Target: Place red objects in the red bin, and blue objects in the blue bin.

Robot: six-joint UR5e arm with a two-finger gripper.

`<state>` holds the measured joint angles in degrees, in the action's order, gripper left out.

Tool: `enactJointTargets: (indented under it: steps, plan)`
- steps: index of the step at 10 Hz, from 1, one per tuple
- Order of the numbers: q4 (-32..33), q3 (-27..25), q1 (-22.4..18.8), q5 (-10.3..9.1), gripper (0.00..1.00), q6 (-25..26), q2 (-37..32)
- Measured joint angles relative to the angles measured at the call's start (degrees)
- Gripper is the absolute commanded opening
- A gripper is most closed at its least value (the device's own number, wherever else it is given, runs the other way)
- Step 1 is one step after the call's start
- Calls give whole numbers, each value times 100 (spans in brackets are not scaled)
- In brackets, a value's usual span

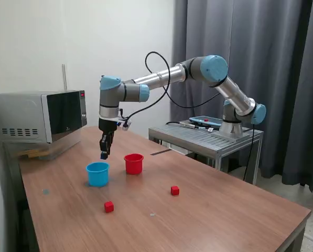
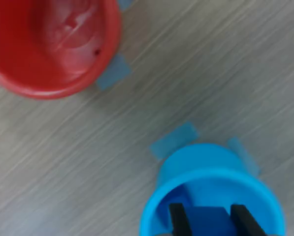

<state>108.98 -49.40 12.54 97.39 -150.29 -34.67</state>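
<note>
My gripper point(image 1: 104, 154) hangs just above the light blue bin point(image 1: 97, 174), shut on a tiny dark blue cube point(image 1: 103, 156). In the wrist view the cube point(image 2: 206, 222) sits between the two black fingers point(image 2: 177, 219), right over the blue bin's point(image 2: 213, 181) opening. The red bin point(image 1: 133, 163) stands beside the blue one toward the exterior view's right, and the wrist view shows the red bin point(image 2: 53, 49) holding nothing. Two tiny red cubes point(image 1: 109, 206) point(image 1: 174, 190) lie on the table nearer the front.
A microwave point(image 1: 41, 116) stands at the exterior view's left on the wooden table point(image 1: 208, 220). A metal stand point(image 1: 208, 137) carries the arm's base at the right. Pale blue tape marks point(image 2: 174, 139) lie on the table by both bins.
</note>
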Motion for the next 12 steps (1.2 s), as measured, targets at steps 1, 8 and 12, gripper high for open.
enactJointTargets:
  steps: [1,8,12]
  plan:
    - [0,47,-70,0,0,0,63]
    - [5,192,-168,-2,0,-85,199]
    - [11,214,-112,0,0,-122,204]
